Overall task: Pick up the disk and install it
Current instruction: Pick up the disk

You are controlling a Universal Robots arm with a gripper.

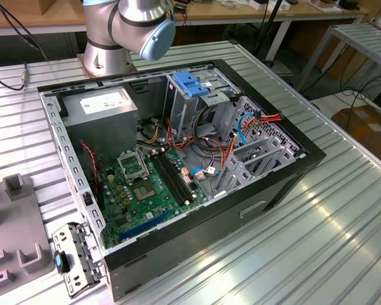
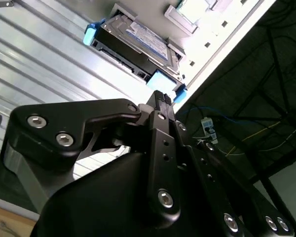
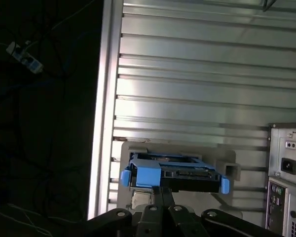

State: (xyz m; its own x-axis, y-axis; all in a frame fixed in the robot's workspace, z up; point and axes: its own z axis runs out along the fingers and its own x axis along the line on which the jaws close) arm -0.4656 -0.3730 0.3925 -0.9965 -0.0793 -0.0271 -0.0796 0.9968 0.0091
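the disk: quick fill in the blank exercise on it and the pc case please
1. The disk has side rails coloured ____.
2. It lies in a grey holder on the table, not inside but ____ the computer case.
3. The motherboard in the case is coloured ____.
Missing words: blue; outside; green.

Exterior view overlooks the open case (image 1: 178, 254); both wrist views share the disk (image 2: 138, 42) (image 3: 177, 173).
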